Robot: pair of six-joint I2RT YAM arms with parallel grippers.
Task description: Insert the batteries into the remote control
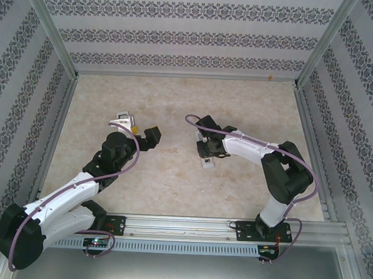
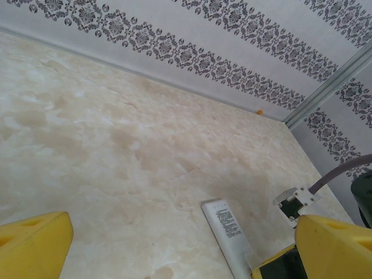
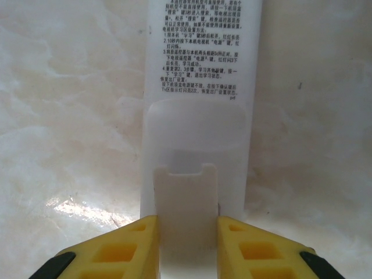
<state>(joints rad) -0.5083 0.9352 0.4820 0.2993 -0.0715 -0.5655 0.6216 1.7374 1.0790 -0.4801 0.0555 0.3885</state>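
As left tool (image 2: pixel 183 224) gapes empty, right tool (image 3: pixel 187 238) pinches a notched white piece (image 3: pixel 185 192) at the text-printed remote (image 3: pixel 200 58).

Remote (image 3: pixel 200 133), back face, right wrist view: block of small black Chinese print (image 3: pixel 200 52) ran across its width. Line numbers 2, 3 and 4 were legible at the block's left margin. Quoted words "学习" and "电源" recurred. Remaining characters were too fine and blurred to read. Left wrist view: print block (image 2: pixel 225 221) on remote (image 2: pixel 232 250) was too small to read.
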